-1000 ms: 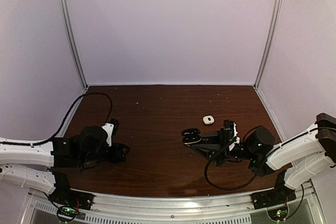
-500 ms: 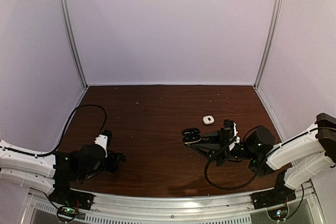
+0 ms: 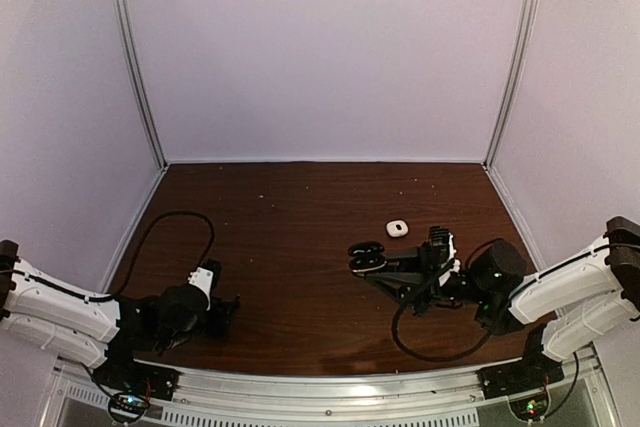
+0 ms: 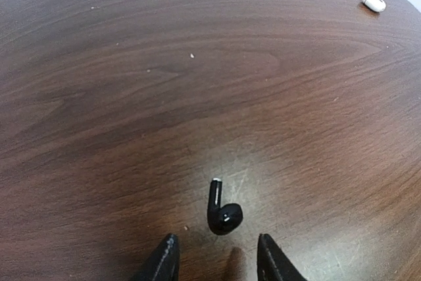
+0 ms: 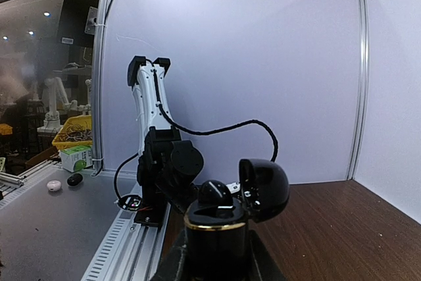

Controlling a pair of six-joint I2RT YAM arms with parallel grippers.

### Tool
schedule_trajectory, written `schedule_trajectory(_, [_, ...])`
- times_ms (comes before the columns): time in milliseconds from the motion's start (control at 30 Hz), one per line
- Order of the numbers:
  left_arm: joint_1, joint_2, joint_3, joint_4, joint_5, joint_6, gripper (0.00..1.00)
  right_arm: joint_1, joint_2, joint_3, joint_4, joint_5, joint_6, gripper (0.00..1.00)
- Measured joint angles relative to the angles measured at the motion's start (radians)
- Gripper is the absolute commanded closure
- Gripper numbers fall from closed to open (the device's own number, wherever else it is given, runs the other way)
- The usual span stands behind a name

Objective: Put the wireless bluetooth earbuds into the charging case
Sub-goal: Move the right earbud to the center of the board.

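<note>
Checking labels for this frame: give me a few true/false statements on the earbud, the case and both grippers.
1. The black earbud lies on the table, just ahead of the open left gripper. True.
2. The charging case has its lid shut. False: the lid stands open.
3. The right gripper is shut on the charging case. True.
4. The small white item sits inside the charging case. False: it lies on the table, apart from the case.
</note>
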Motion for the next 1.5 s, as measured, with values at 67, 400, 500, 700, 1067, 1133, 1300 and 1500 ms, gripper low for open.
schedule_trajectory(67, [0.000,0.024,0.000,0.021,0.006,0.008,0.61,0.000,0.000,0.000,-0.001,0.000,0.000,1.00])
schedule_trajectory(400, [0.012,0.156,-0.001,0.136,0.054,0.050,0.64,0.000,0.000,0.000,-0.003,0.000,0.000,1.00])
schedule_trajectory(500, [0.033,0.184,-0.002,0.175,0.064,0.066,0.66,0.000,-0.002,0.000,-0.011,0.000,0.000,1.00])
schedule_trajectory(700, [0.059,0.233,-0.001,0.245,0.070,0.086,0.68,0.000,-0.004,0.000,-0.025,0.000,0.000,1.00])
schedule_trajectory(1067, [0.069,0.317,0.010,0.343,0.068,0.105,0.79,0.000,-0.009,0.000,-0.037,0.000,-0.001,1.00])
schedule_trajectory(1133, [0.069,0.333,0.019,0.349,0.069,0.117,0.82,0.000,-0.009,0.000,-0.042,0.000,-0.001,1.00])
schedule_trajectory(1300, [0.069,0.394,0.065,0.370,0.091,0.172,0.85,0.000,-0.009,0.000,-0.047,0.000,-0.003,1.00])
schedule_trajectory(1500, [0.069,0.492,0.131,0.436,0.162,0.258,0.89,-0.001,-0.017,-0.001,-0.051,0.003,-0.004,1.00])
